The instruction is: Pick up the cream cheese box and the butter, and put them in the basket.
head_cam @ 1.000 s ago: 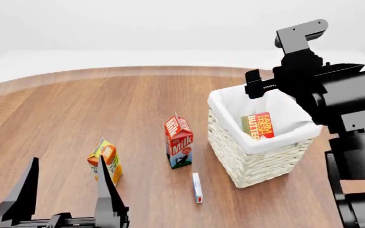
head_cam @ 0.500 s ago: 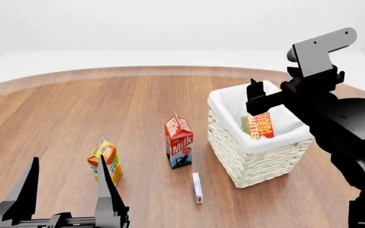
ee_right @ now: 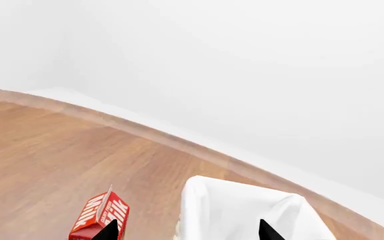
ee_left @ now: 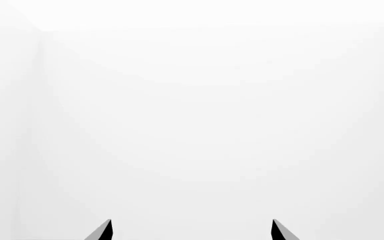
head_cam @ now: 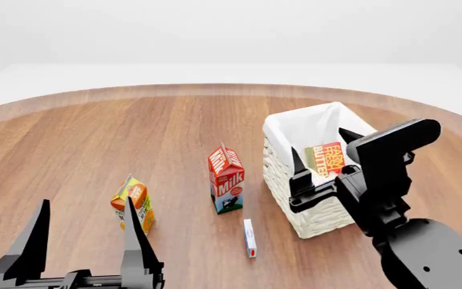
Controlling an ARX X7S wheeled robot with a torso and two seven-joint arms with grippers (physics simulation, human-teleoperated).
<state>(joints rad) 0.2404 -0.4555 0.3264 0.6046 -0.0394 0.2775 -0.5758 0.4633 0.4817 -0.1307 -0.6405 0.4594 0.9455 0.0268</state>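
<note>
— Where is the butter [head_cam: 326, 159] found?
— It is seen inside the basket [head_cam: 297, 198], right of centre in the head view, leaning against the white cloth liner, its lettering facing up.

— And the cream cheese box [head_cam: 249, 237]?
— It is laid flat on the wooden table [head_cam: 94, 138], low in the frame just left of the basket and below the milk carton [head_cam: 226, 179], touching neither.

— How are the jaws of the right gripper [head_cam: 322, 158] set?
— They are spread wide with nothing between them. The gripper is held in front of the basket's near wall, at the lower right.

— The left gripper [head_cam: 81, 238]?
— It is seen at the lower left corner, jaws wide apart and empty, with the orange juice carton [head_cam: 133, 203] just beyond its fingertips [head_cam: 132, 208]. Only a white wall is shown between the tips in the left wrist view.
</note>
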